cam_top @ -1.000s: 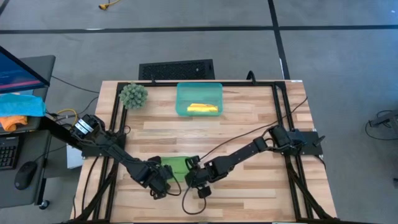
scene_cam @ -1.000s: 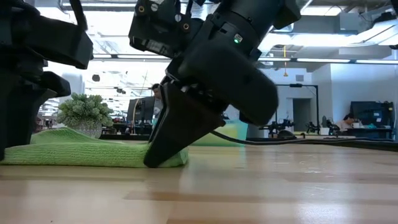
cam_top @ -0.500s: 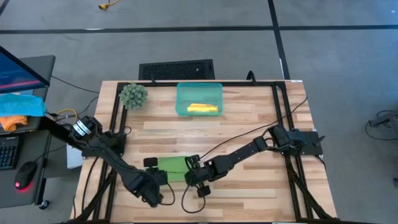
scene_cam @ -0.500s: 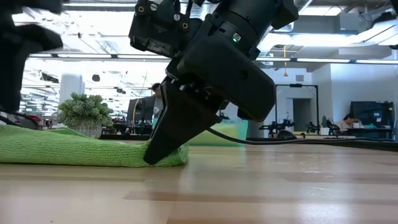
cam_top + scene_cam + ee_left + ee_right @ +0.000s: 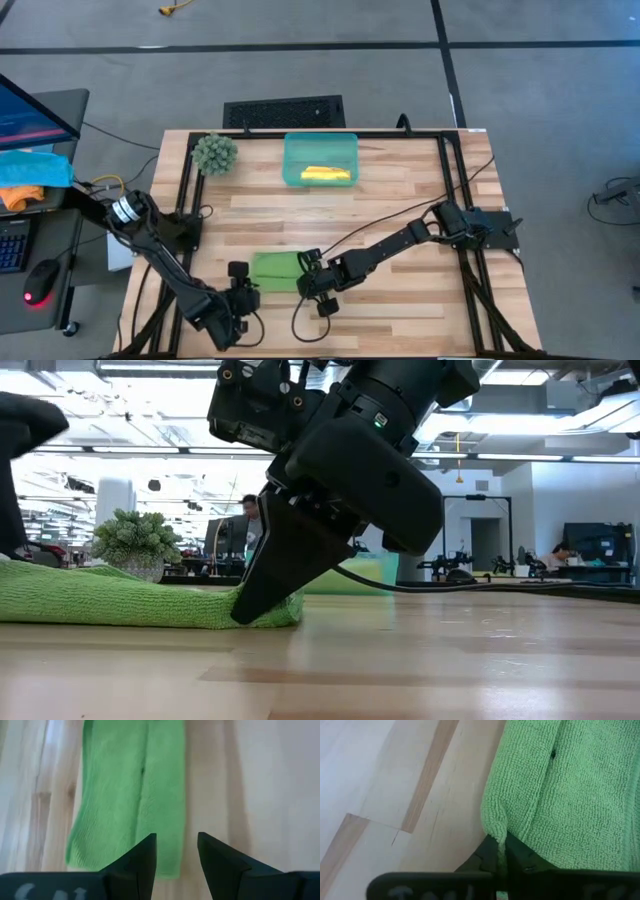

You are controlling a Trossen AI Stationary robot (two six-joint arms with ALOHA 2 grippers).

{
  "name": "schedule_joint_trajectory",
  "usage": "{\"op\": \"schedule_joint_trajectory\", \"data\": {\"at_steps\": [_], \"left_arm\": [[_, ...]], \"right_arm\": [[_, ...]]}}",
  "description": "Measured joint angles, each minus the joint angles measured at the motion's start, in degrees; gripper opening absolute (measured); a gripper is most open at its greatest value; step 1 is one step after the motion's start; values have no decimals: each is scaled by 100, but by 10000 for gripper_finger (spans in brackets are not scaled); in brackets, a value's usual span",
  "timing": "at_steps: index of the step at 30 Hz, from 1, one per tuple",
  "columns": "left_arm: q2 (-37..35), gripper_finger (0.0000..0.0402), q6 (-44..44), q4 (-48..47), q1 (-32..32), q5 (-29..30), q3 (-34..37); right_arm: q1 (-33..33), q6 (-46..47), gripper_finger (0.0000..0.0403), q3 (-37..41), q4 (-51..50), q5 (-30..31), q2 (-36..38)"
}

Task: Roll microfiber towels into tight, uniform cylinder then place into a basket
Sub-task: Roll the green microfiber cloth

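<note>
The lime green towel (image 5: 273, 270) lies folded into a strip on the table near the front middle; it also shows in the low view (image 5: 120, 605). My right gripper (image 5: 306, 283) is shut on the strip's right end. My left gripper (image 5: 240, 288) is open just off the strip's left end; in the left wrist view (image 5: 177, 855) its fingers hover over that end without touching it. The yellow towel (image 5: 325, 175) lies rolled inside the teal basket (image 5: 292, 160) at the far middle. My right gripper pinches the edge (image 5: 495, 832) of the green towel's right end between its two shut fingers. It comes slanting down from the table's right side. In the low view the pinched end (image 5: 285, 610) bunches a little at the fingertip while the rest of the strip lies on the table.
A fuzzy green ball plant (image 5: 214, 153) stands at the far left, left of the basket. A black frame rail (image 5: 445, 200) runs round the table. Bare wood lies right of the towel and between towel and basket. Cyan and orange cloths (image 5: 30, 175) lie off the table's left.
My left gripper has turned and risen out of the low view. The towel's left end, humped up a second ago, now lies flat. My right gripper has stayed shut on the right end.
</note>
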State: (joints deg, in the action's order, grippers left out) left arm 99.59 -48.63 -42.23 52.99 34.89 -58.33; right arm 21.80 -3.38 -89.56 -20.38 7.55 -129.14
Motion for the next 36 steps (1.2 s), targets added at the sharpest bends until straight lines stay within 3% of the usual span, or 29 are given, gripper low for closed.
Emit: {"op": "schedule_joint_trajectory", "data": {"at_steps": [5,11,17,22,26,31,36], "left_arm": [[-4,137,-11,471,-69,-26,382],[-11,137,114,1081,-192,-266,783],[-46,137,-376,1162,-351,-273,1092],[-59,136,-617,1329,-492,-545,1231],[-59,105,-837,1402,-559,-718,1233],[-91,19,-1259,1304,-585,-998,1153],[-499,12,-2134,1293,-647,-1852,1010]], "right_arm": [[3,0,16,3,-7,-7,0],[0,0,31,4,-4,-18,0],[0,-1,16,4,-7,-24,0],[19,-2,26,4,-7,-134,2],[34,3,27,7,-4,-158,2],[88,122,16,-40,-34,-469,3],[241,254,27,-292,-79,-843,-42]]}}
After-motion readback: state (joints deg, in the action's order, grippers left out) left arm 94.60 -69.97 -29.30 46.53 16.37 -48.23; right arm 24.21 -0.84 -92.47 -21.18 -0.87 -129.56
